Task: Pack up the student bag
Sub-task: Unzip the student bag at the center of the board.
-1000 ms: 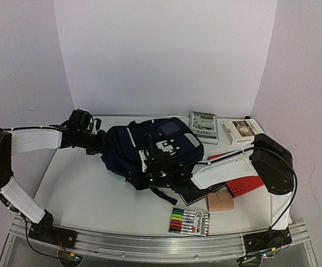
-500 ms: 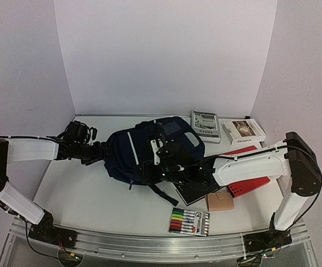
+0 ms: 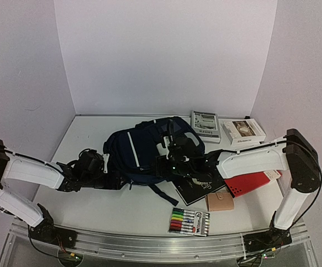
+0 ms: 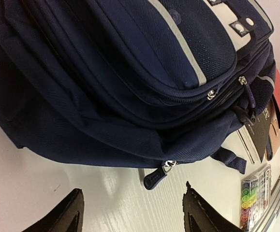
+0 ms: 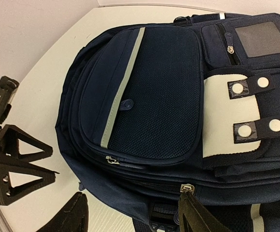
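Top view, near edge of bench (image 3: 94,206): one marker pack (image 3: 189,221), several colours, number of pens not readable. Just behind it, one tan wallet (image 3: 220,201). Next back are one black notebook (image 3: 197,188) and one red folder (image 3: 252,182), both partly under the right arm.

Left end effector (image 4: 132,217): low over the bench at the near-left side of the student bag (image 3: 149,149), fingers spread, nothing between them. Its own wrist view shows one zipper pull (image 4: 155,178) lying on the bench at the bag's lower edge, just ahead of the fingers and not touched.

Right end effector (image 5: 135,215): above the bag's front, fingers apart, nothing held. Its wrist view alone gives the front-panel detail: four white snaps (image 5: 244,129) on two dark tabs over a light patch, one window pocket (image 5: 263,41), and one grey stripe down the mesh pocket. The left end effector also shows at the left edge of that view, on the bench just beside the bag.

Student bag: one, lying mid-bench between the two arms, front panel up, zippers closed as far as the views show.

Far right, top view only: one grey booklet (image 3: 203,123) and one white box (image 3: 243,130), side by side, clear of the bag.
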Controlling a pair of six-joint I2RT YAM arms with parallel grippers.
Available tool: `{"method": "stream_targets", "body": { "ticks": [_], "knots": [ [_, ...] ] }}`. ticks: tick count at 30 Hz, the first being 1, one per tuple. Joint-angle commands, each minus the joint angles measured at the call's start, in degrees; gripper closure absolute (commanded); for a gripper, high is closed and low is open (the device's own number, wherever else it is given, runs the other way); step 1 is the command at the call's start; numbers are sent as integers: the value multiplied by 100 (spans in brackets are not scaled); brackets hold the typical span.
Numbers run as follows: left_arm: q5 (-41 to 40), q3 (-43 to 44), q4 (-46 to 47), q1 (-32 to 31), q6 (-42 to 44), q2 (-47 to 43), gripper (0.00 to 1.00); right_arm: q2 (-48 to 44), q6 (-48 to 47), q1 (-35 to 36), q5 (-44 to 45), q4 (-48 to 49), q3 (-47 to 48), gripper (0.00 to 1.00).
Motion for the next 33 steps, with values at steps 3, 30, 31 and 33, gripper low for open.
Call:
{"method": "stream_targets", "body": {
  "ticks": [3,30,31,33],
  "knots": [
    [-142,565,490,-419,372,821,37,-283,121,32,-37,114,-18,39],
    [-1438,1661,-1547,-674,287,342,100,-300,-820,292,51,80,42,38],
    [-1429,1691,-1641,-674,329,238,100,-211,-935,297,27,81,94,36],
    [-1371,1756,-1804,-674,405,52,100,-74,-1083,299,-42,73,207,35]
  ]
}}
